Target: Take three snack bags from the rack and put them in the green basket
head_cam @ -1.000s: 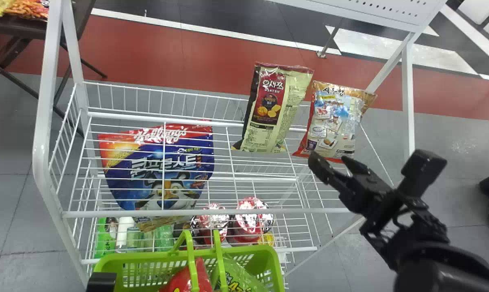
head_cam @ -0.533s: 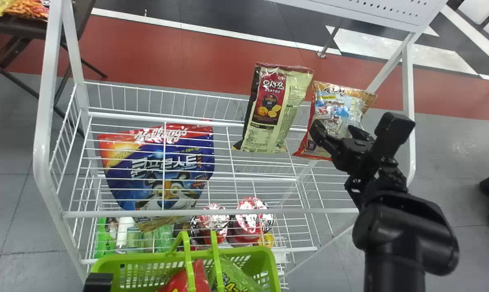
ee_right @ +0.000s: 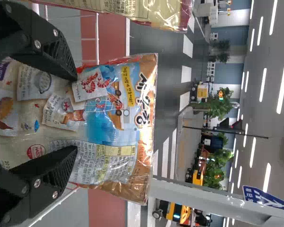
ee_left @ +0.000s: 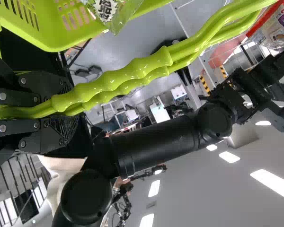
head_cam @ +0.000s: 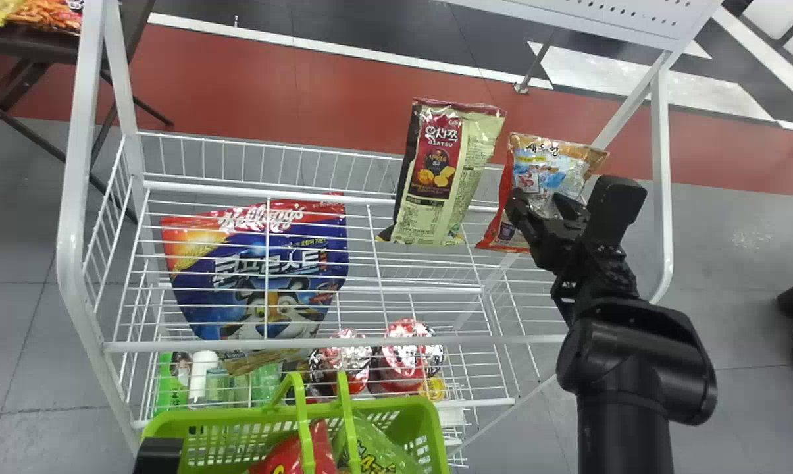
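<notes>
nearest, the left gripper point(head_cam: 159, 454) has its fingers closed on the handles point(ee_left: 128, 78) of the green basket point(head_cam: 396, 407), where a red bag point(head_cam: 296, 454) and a green bag point(head_cam: 380, 451) lie. beyond it is the rack point(head_cam: 70, 217), with cups point(head_cam: 403, 355) low down and, above them, a blue bag point(head_cam: 258, 270) toward the left. farther back on the right, the right gripper point(head_cam: 539, 197) is closing its partly open fingers at the orange bag point(head_cam: 547, 164), touching or not cannot be told, and the tan bag point(head_cam: 435, 171) stands just left of that one.
</notes>
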